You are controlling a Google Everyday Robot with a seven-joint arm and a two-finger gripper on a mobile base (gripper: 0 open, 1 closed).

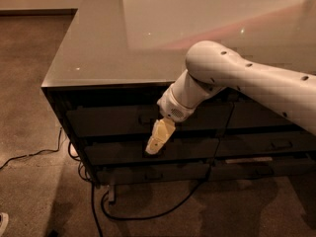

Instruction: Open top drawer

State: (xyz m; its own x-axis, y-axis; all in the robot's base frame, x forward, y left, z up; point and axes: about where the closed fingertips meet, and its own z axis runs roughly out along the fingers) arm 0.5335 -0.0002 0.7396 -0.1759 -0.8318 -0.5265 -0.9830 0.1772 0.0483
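Camera view looks down at a dark cabinet (59, 107) with a glossy grey surface (98, 48). The top drawer (108, 120) sits just under the surface's edge with its front level with the neighbouring fronts, so it is closed, and its handle (148, 118) is only faintly visible. The white arm (237, 78) reaches in from the right. Its cream gripper (154, 146) points down and to the left, just below that handle and over the second drawer front (118, 152). The jaws appear as one tapered shape, so I cannot tell how far open they are or whether they touch anything. A black cable (143, 215) loops across the floor (29, 191).
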